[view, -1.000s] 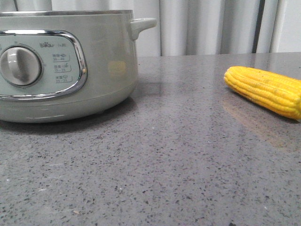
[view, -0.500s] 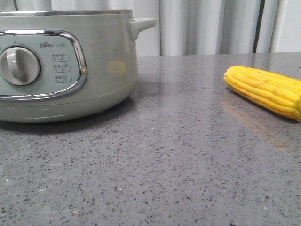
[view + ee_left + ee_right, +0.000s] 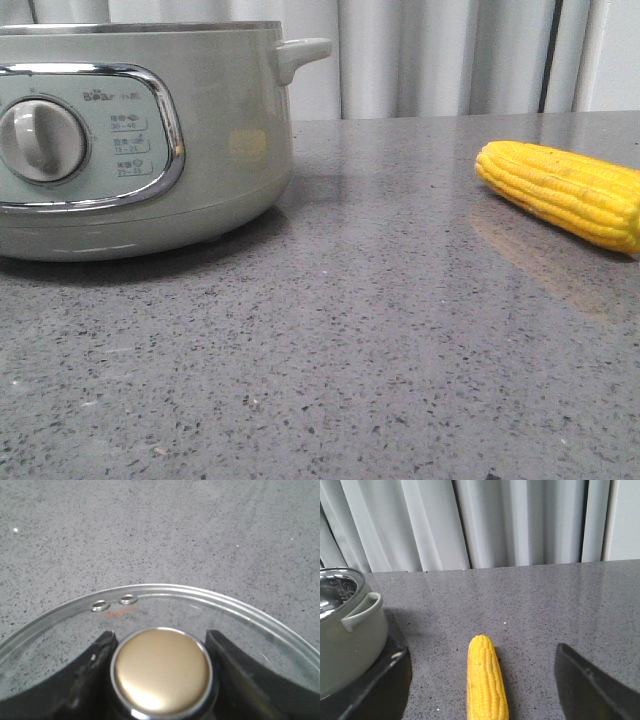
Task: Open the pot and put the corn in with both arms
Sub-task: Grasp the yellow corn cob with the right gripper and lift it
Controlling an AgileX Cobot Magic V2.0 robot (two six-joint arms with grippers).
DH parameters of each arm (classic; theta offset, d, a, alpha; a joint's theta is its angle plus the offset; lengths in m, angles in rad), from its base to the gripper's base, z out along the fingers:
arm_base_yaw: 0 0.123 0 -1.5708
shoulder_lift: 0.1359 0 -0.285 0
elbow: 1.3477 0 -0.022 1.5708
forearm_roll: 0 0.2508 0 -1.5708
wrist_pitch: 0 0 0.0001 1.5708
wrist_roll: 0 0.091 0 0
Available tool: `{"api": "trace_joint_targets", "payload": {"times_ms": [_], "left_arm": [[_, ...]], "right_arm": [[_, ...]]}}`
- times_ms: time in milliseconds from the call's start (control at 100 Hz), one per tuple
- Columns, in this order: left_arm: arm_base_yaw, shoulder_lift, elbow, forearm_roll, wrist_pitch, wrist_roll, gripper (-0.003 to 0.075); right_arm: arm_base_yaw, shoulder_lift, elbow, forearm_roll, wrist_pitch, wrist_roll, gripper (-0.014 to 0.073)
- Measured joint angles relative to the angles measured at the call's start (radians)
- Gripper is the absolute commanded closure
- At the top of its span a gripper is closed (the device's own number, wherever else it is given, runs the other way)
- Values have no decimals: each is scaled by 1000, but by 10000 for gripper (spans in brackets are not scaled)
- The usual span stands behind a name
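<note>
Left wrist view shows the left gripper [image 3: 161,680] clamped on the glass lid's knob [image 3: 161,672], so the pot [image 3: 140,140] on the left looks open, and next the right gripper [image 3: 482,690], fingers apart, must close on the corn [image 3: 485,680] lying on the table [image 3: 380,340] to the right

pot [image 3: 140,140] cut off at left edge, corn [image 3: 565,192] cropped at right

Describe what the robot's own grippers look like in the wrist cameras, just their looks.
Only the fingers show. The left gripper has matte black fingers with curved inner edges and a few pale scuffs. The right gripper has the same matte black fingers, broad and tapered, one with a small white fleck near the tip. No cables, markings or arm links are visible.
</note>
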Motion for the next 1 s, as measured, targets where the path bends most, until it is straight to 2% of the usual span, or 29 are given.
{"api": "trace_joint_targets", "payload": {"times_ms": [200, 370, 500, 750, 1000], "left_arm": [[-93, -38, -2, -2, -134, 0, 316], [-183, -148, -52, -2, -150, 0, 316], [-234, -294, -71, -2, -124, 0, 324], [-257, -566, -76, -2, 2, 0, 336], [-261, -646, -71, 0, 110, 0, 336]], "right_arm": [[0, 38, 0, 0, 24, 0, 81], [0, 113, -1, 2, 44, 0, 81], [0, 216, -28, 8, 52, 0, 81], [16, 493, -173, 8, 56, -29, 81], [30, 816, -309, 10, 92, -43, 81]]}}
